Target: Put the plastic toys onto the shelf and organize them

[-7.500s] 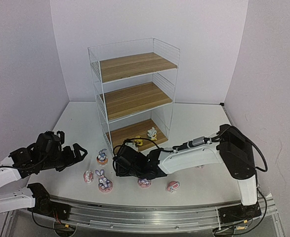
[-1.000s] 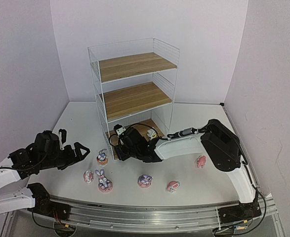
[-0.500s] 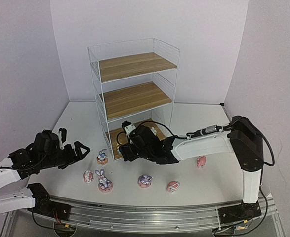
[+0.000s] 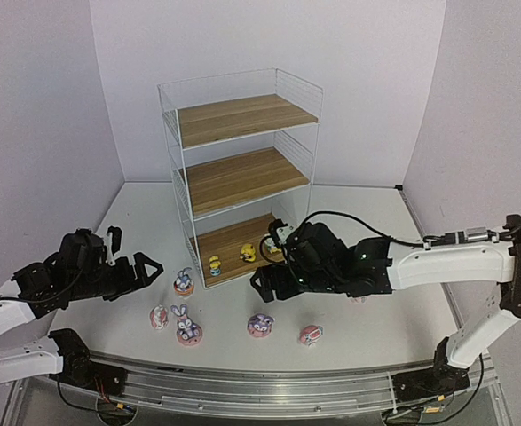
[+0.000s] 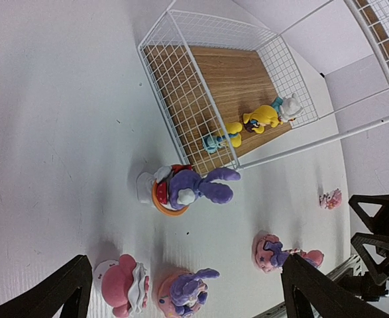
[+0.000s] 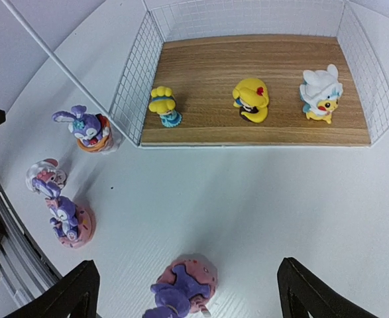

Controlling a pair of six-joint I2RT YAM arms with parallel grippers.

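Note:
The shelf stands mid-table. Its bottom board holds three toys: a yellow-blue one, a yellow one and a white-yellow one. On the table lie a bunny on an orange base, a pink-white toy, a bunny on a pink base, a purple one on a pink base and a pink one. My right gripper is open and empty above the purple toy. My left gripper is open and empty, left of the orange-based bunny.
A small pink toy lies on the table to the right, under my right arm in the top view. The shelf's wire walls close off its sides. A metal rail runs along the near table edge.
My right gripper has drawn back out of the shelf's bottom level toward the front right, leaving the yellow-blue toy standing on the board. The left arm has hardly moved.

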